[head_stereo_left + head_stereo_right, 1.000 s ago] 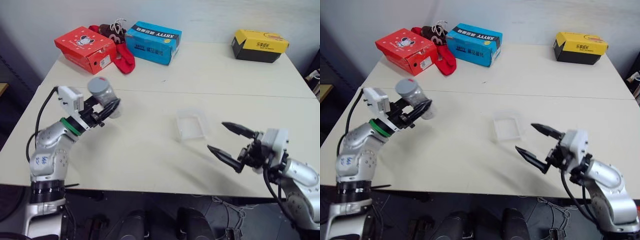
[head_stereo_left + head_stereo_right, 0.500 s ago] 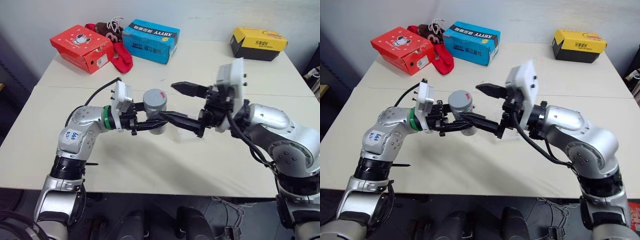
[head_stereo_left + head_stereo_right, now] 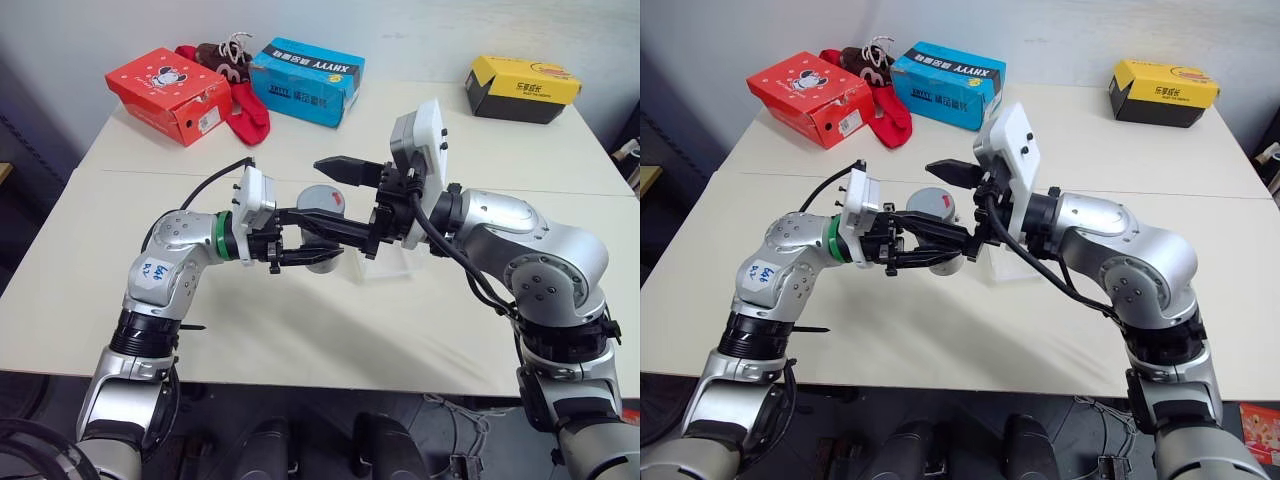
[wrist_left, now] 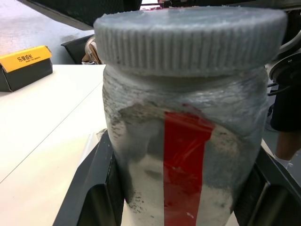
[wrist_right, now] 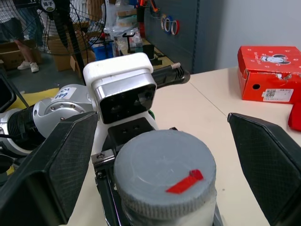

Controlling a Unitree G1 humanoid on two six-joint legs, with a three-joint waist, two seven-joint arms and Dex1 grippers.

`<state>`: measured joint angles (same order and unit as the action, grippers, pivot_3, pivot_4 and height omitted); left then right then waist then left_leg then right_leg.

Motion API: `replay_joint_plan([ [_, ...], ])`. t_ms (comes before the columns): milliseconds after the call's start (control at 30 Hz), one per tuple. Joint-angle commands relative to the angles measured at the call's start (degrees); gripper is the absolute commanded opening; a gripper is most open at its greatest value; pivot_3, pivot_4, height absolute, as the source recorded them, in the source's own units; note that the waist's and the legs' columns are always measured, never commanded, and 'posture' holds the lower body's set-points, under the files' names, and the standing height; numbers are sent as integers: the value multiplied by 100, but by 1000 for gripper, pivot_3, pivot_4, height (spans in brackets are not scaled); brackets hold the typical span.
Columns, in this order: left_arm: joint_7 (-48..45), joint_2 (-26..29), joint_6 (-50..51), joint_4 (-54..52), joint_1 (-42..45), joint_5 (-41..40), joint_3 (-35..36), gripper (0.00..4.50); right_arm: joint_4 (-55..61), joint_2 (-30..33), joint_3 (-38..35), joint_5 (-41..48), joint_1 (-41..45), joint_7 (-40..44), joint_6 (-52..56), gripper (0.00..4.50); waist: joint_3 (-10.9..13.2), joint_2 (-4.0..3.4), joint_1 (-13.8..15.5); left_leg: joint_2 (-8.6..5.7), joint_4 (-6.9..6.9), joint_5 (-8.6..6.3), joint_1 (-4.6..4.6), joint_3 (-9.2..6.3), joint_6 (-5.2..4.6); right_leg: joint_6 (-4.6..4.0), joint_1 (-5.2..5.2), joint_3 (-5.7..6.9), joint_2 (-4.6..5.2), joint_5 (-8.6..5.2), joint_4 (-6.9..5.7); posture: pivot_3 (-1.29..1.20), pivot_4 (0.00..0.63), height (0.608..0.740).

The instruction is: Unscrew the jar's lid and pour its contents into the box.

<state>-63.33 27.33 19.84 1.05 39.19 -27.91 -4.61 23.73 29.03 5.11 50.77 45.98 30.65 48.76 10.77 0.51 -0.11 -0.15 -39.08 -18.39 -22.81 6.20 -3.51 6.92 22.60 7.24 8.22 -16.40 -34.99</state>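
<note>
Jar: the jar [image 3: 322,222] sits upright above the table, clamped at its body between the two black fingers of the left gripper [image 3: 318,240], which comes in level from the side. Gripped low like that, the whole top is free to work on.
Lid: the lid [image 5: 164,172] is on, ribbed edge and red mark facing up, right between the spread fingers of the right gripper [image 3: 330,190]. Nothing unscrewed yet, by my reading.
Right gripper: spread wide, holding nothing, one finger on each side of the lid and neither touching it. It looks lined up to close on the rim and twist.
Contents: grey and powdery, seen through the jar's wall, sealed inside for now.
Box: the box [image 3: 395,262] lies on the table [image 3: 300,320] just below and behind the right gripper's wrist, close by for pouring.
Surroundings: red shoebox [image 3: 170,82], blue shoebox [image 3: 305,78] and yellow shoebox [image 3: 522,88] sit at the far edge, well away from both grippers.
</note>
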Motion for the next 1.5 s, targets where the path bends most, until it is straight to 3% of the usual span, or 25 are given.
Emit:
replay_joint_plan([
  [33,-6,-48,-118,-196,5,1,34,2316,1,-39,-39,-117,128,116,-33,4500,0,0,-2,0,0,0,0,0,0,0,0,0,0,0,0,0,150,740],
  [167,-9,-90,-130,-190,11,22,29,2316,-41,-42,41,-335,122,295,-79,4500,0,0,-5,0,0,1,-1,-1,1,0,0,2,-1,0,0,0,150,740],
  [267,-10,-109,-128,-199,8,34,27,2316,-75,-98,23,-413,116,365,-95,3977,0,0,-3,0,0,1,-1,-2,1,0,0,3,-1,0,0,0,150,740],
  [400,-29,-95,-129,-224,-24,45,42,2316,-104,-168,-20,-490,96,469,-184,2644,0,0,-5,0,0,1,-2,-3,1,0,0,4,-1,0,0,0,150,740],
  [433,-46,-79,-134,-227,-36,49,46,2316,-104,-171,-36,-485,91,521,-174,2564,0,0,-5,0,0,1,-3,-5,2,0,0,7,-1,0,1,0,150,740],
  [567,-262,-15,-271,-197,-64,64,15,2316,-120,-87,-31,-418,94,1014,-200,2564,0,0,-6,-1,0,2,-5,-8,2,0,0,9,-1,0,1,0,150,740],
  [833,-1488,-146,-501,-629,-110,-512,-151,2316,-479,462,307,-272,456,3474,-360,2564,1,-1,-4,-3,-6,4,-17,-18,-1,0,1,21,-1,0,6,0,150,740],
  [1033,-1551,-242,-450,-887,62,-607,-188,2316,-656,635,384,-406,752,4199,-321,2564,1,-1,-5,-2,-8,7,-17,-23,0,1,-1,24,1,0,4,0,150,740],
  [1133,-1426,-262,-395,-977,23,-633,-140,2316,-669,665,258,-511,700,4123,-393,2564,1,-1,-1,-4,-9,7,-18,-30,0,1,-3,28,4,0,5,0,150,740],
  [1333,-784,-108,-145,-1037,-258,-438,49,2316,-420,607,-489,-424,344,3415,-621,4450,1,-1,5,-9,-10,8,-22,-40,0,1,-5,37,11,1,5,0,150,740],
  [1500,-59,-59,189,-932,-403,-370,303,2316,-127,706,-1139,-272,-194,2662,-495,4450,1,-1,14,-11,-10,11,-23,-49,1,2,-10,40,12,1,6,0,150,740],
])
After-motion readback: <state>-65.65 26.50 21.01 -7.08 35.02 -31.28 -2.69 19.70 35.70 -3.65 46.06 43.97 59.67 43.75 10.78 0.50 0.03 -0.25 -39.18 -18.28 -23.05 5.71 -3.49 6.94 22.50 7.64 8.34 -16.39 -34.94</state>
